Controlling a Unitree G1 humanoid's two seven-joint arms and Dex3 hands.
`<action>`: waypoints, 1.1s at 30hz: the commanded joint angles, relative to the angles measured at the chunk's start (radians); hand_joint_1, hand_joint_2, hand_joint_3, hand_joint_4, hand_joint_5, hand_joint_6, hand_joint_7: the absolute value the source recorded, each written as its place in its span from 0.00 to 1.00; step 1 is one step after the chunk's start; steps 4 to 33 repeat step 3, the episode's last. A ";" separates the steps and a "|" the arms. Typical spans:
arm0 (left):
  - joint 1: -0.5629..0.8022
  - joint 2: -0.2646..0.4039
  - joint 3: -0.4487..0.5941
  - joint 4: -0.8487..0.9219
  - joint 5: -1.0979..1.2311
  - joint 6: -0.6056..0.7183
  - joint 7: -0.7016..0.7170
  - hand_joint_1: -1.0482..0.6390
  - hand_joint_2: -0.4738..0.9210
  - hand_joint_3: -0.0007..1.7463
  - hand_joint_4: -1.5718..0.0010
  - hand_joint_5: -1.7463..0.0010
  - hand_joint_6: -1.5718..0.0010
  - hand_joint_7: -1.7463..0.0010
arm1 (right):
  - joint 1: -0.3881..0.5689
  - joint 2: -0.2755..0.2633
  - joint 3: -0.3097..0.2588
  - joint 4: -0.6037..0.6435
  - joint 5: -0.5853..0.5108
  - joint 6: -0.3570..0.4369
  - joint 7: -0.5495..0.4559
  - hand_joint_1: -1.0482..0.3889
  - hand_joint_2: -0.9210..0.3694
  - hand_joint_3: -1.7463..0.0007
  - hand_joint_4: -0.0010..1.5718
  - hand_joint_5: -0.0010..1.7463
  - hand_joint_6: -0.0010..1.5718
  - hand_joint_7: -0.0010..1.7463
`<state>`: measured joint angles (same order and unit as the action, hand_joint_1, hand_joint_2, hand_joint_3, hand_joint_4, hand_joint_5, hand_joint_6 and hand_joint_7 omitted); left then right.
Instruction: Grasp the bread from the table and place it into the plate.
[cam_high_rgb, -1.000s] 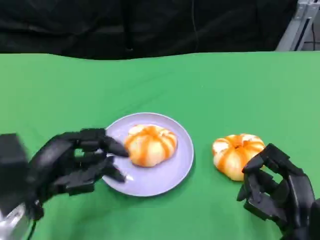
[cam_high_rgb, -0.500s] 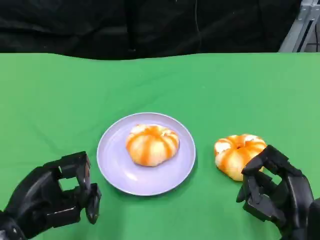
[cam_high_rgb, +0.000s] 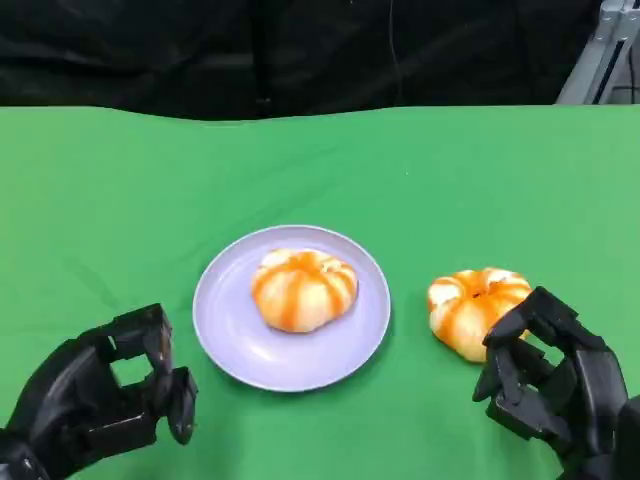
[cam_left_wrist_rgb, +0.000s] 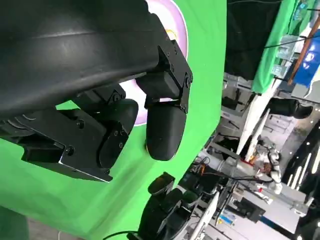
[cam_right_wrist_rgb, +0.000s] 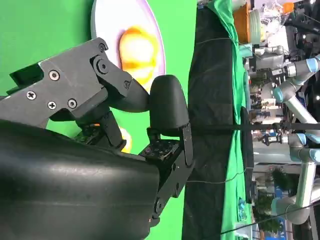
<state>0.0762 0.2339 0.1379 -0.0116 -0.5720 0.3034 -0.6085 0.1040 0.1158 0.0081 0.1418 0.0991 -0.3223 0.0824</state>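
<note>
A lavender plate lies at the table's middle with one orange-striped bread on it. A second bread lies on the green cloth to the plate's right. My left hand hovers at the near left, a little short of the plate, fingers loosely bent and apart, holding nothing. My right hand sits just in front of the second bread, fingers bent over its near edge with a gap to the thumb, holding nothing. The right wrist view shows the plate with its bread beyond the fingers.
The green cloth covers the whole table, with a black curtain behind its far edge. A metal frame stands at the back right corner. In the left wrist view my right hand shows past the left fingers.
My left hand has drawn back from the plate's left rim toward me and sits low at the near left. The right hand and both breads have stayed put.
</note>
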 joint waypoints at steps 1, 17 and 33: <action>0.011 0.001 0.011 0.009 0.019 -0.022 0.000 0.65 0.78 0.83 0.41 0.00 0.53 0.00 | -0.004 -0.008 -0.011 0.003 0.011 -0.014 0.003 0.64 0.24 0.36 0.53 1.00 0.41 0.92; 0.012 -0.004 0.012 0.008 0.022 -0.026 0.000 0.65 0.78 0.84 0.41 0.00 0.53 0.00 | -0.002 -0.009 -0.011 0.000 0.012 -0.010 0.004 0.64 0.23 0.36 0.53 1.00 0.41 0.92; 0.012 -0.004 0.012 0.008 0.022 -0.026 0.000 0.65 0.78 0.84 0.41 0.00 0.53 0.00 | -0.002 -0.009 -0.011 0.000 0.012 -0.010 0.004 0.64 0.23 0.36 0.53 1.00 0.41 0.92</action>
